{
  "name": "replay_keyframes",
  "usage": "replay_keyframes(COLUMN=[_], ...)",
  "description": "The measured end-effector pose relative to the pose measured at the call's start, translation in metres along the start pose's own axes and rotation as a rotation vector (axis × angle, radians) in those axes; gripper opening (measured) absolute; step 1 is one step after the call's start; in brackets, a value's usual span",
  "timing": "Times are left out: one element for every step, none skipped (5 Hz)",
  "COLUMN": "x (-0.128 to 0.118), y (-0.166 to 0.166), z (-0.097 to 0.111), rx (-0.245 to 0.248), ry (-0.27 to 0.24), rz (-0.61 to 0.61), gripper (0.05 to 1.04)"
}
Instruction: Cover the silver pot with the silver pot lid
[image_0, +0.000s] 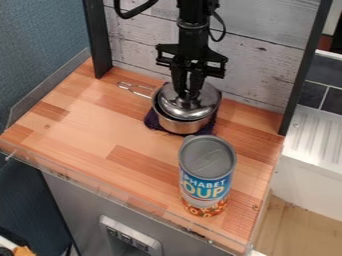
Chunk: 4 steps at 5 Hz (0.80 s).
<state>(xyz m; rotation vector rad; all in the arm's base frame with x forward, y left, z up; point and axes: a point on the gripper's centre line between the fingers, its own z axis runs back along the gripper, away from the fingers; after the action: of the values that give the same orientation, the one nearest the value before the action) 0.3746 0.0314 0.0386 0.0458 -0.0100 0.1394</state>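
- Silver pot lid (176, 108) is pinched at its top by the gripper (188, 94).
- Before release, it should be gently centred on the silver pot (183, 125).

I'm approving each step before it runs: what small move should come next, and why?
Probably nudge the lid gently toward the near-left side of the pot: the gripper is at the lid's top, and the pot's rim shows past the lid there.

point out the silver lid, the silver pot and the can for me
Silver lid (174, 108): camera view, front of its dome
Silver pot (182, 126): camera view, front outer wall
Can (206, 175): camera view, middle of its side
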Motion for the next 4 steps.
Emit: replay_keyframes(x=[-0.007, -0.009, -0.009, -0.009], y=[0.004, 0.007, 0.014, 0.013], z=[0.001, 0.003, 0.008, 0.014], rx=[-0.009, -0.012, -0.019, -0.031], ry=[0.012, 0.037, 0.057, 0.061], rz=[0.0, 0.017, 0.043, 0.043], gripper=[0.339, 0.627, 0.915, 1.011])
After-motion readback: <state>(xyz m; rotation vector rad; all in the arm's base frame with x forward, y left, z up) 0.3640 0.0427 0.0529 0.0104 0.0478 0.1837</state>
